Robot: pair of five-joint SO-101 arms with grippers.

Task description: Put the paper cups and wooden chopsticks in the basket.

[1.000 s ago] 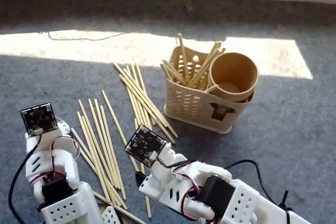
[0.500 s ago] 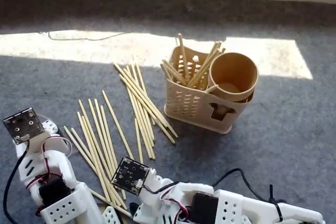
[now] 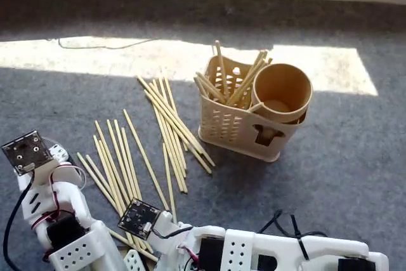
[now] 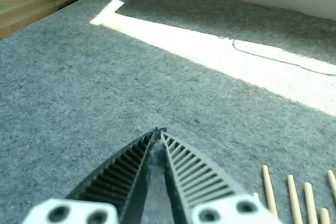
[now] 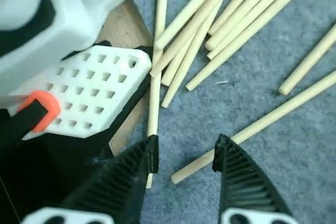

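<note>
The cream basket [image 3: 236,128] stands right of centre with a paper cup [image 3: 282,93] and several chopsticks [image 3: 231,84] upright in it. Loose wooden chopsticks [image 3: 166,128] lie fanned on the grey carpet to its left, with more [image 3: 117,166] toward the front. My right gripper [image 5: 186,148] is open low over the carpet, and the end of one chopstick [image 5: 252,127] lies between its fingers. Another chopstick [image 5: 156,61] runs beside one finger. My left gripper [image 4: 157,134] is shut and empty above bare carpet, with chopstick ends [image 4: 291,198] off to one side.
The left arm [image 3: 54,211] sits at the front left and the right arm [image 3: 254,252] along the front edge. The left arm's white perforated base [image 5: 92,95] lies close to my right gripper. A sunlit strip [image 3: 95,55] and a thin cable [image 3: 95,46] cross the far carpet.
The right arm has drawn back toward the front edge and to the left, lowering over the nearest chopsticks. The left arm swung slightly left a second ago, then held still.
</note>
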